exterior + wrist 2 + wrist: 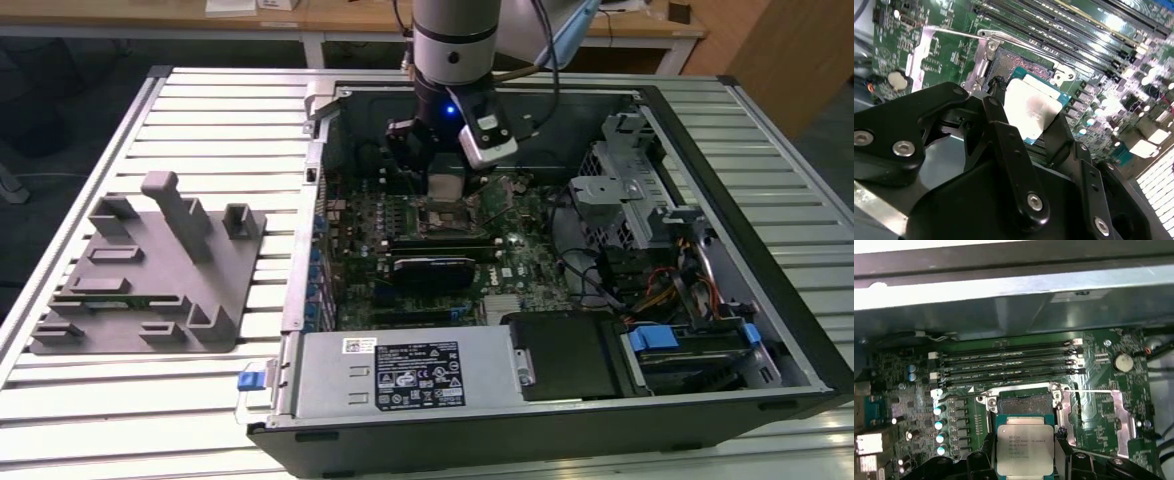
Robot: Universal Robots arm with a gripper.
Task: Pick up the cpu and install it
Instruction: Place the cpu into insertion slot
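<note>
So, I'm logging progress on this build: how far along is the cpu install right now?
Done: the cpu is picked up, clamped edge to edge by the gripper. In hand: it hangs close to the open socket, whose metal frame is swung aside. Left: the cpu is not yet seated; the socket shows bare.

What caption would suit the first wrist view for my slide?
The gripper, jaws shut on the cpu, holds it close to the open motherboard socket.

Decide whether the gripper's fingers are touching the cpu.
Touching. In the first wrist view the gripper clamps the cpu, its black fingers against two opposite edges, no gap.
</note>
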